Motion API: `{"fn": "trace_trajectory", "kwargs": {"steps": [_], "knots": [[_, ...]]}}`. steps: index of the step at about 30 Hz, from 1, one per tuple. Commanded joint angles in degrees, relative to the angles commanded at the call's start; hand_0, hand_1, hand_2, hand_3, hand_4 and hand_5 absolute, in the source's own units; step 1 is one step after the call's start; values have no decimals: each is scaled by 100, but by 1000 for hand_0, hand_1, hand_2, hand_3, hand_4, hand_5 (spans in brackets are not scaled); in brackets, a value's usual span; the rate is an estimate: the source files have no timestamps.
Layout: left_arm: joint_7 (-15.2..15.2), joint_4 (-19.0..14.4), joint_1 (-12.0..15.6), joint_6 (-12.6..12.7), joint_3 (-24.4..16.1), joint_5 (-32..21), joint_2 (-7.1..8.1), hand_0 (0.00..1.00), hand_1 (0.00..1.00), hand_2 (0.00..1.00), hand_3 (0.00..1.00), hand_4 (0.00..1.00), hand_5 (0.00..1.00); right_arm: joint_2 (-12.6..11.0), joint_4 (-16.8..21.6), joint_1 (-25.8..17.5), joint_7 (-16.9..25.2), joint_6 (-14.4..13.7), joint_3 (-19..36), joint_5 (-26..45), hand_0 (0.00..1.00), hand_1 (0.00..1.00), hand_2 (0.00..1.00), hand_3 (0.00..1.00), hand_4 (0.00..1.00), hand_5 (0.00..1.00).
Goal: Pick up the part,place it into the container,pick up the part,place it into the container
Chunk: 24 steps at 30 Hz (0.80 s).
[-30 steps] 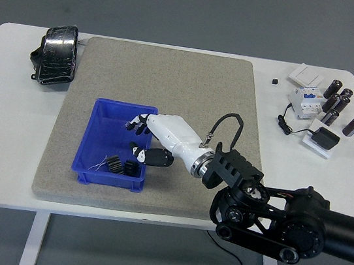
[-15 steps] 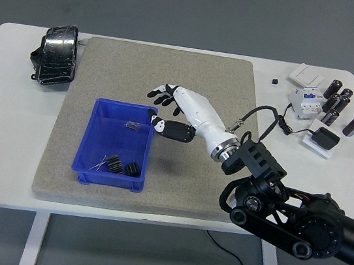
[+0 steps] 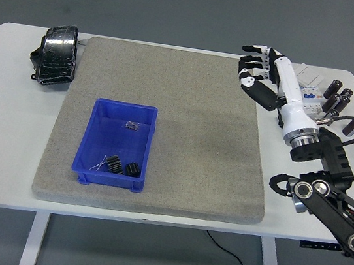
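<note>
The blue container (image 3: pixel 96 143) sits on the grey mat at left of centre. Inside it lie two black gear-like parts (image 3: pixel 123 166) near the front and one small dark part (image 3: pixel 132 125) near the back. My right hand (image 3: pixel 257 71), white with black fingertips, hovers over the mat's far right corner, fingers spread and holding nothing. It stands far from the container. Past it, several dark cylinder parts (image 3: pixel 338 101) stand on the table at the far right. My left arm is out of view.
A grey mat (image 3: pixel 187 107) covers the table's middle. A black wrapped object (image 3: pixel 57 54) lies at the far left. At the far right are a white breaker unit (image 3: pixel 308 97), white switch plates (image 3: pixel 308 74) and a black adapter with cable (image 3: pixel 346 123).
My right hand has drawn back from over the container, swinging up and right to the mat's far right corner. A small dark part now lies in the container's back.
</note>
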Motion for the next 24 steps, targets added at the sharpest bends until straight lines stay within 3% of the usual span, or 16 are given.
{"fn": "trace_trajectory", "kwargs": {"steps": [14,19,24], "knots": [[65,-53,-107,-90,-172,231,131,660,640,581,545,652,635,-240,379,-1525,296,-93,2255,302,418,593,636,673,584,243],[41,-33,-143,-129,-237,281,161,660,640,581,546,653,635,-174,403,-1770,410,-112,2853,462,421,590,637,674,589,252],[-1,-6,-128,-133,-227,218,134,660,640,581,546,653,635,-138,408,-1863,446,-118,3061,500,421,590,637,674,589,252]]}}
